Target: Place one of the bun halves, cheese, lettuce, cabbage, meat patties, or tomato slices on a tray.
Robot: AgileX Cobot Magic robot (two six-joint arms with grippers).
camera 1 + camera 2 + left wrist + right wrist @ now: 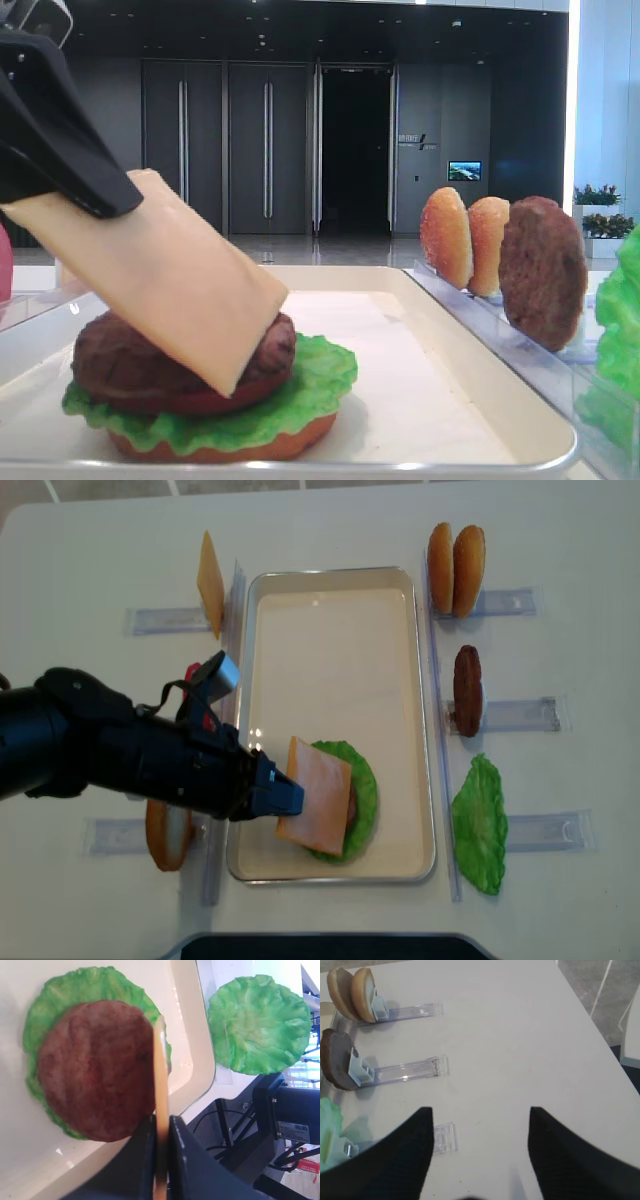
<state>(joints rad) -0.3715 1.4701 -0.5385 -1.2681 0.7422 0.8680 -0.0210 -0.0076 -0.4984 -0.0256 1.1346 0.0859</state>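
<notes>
- left tool (288, 797) is clamped on one corner of the cheese (315, 806), holding the slice tilted
- cheese's lower edge is touching the meat patty (130, 365), which sits on a tomato slice (215, 400), lettuce (300, 395) and a bun half (220, 447) in the tray (330, 640)
- right tool (480, 1160) hangs over the bare table (520, 1035), fingers spread wide, gripping nothing
- spare buns (455, 568), patty (466, 690) and lettuce leaf (481, 825) sit in racks right of the tray

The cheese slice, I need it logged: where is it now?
The cheese slice is pinched by the left gripper, tilted over the patty at the tray's near end.
</notes>
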